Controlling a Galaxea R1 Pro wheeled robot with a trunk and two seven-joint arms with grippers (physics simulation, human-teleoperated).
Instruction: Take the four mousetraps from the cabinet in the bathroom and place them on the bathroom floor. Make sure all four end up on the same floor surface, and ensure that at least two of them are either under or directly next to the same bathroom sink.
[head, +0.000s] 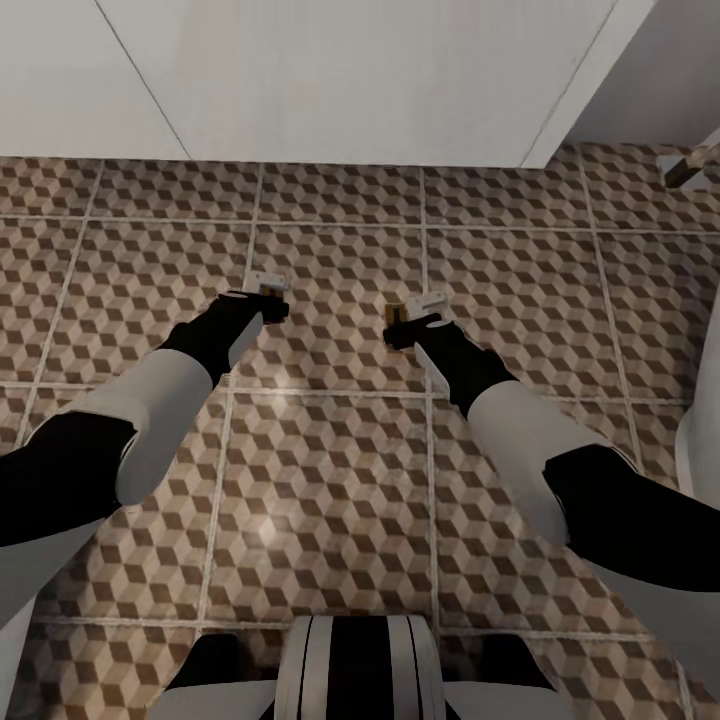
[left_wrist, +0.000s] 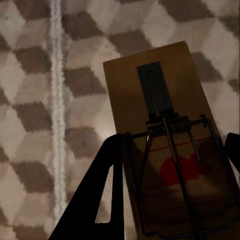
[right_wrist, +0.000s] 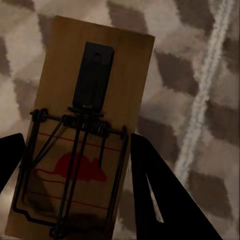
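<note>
Two mousetraps in play. One mousetrap sits between the left gripper fingers, clamped; second mousetrap is clamped by the right gripper. In head view both sit mid-frame above the bathroom floor, cube-pattern tiles. White wall panel across the top.

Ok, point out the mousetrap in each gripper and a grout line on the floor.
left mousetrap (left_wrist: 170, 150), left wrist view, wooden board by the spring
right mousetrap (right_wrist: 92, 130), right wrist view, spring coil
grout line (head: 330, 228), head view, pale seam between tiles
</note>
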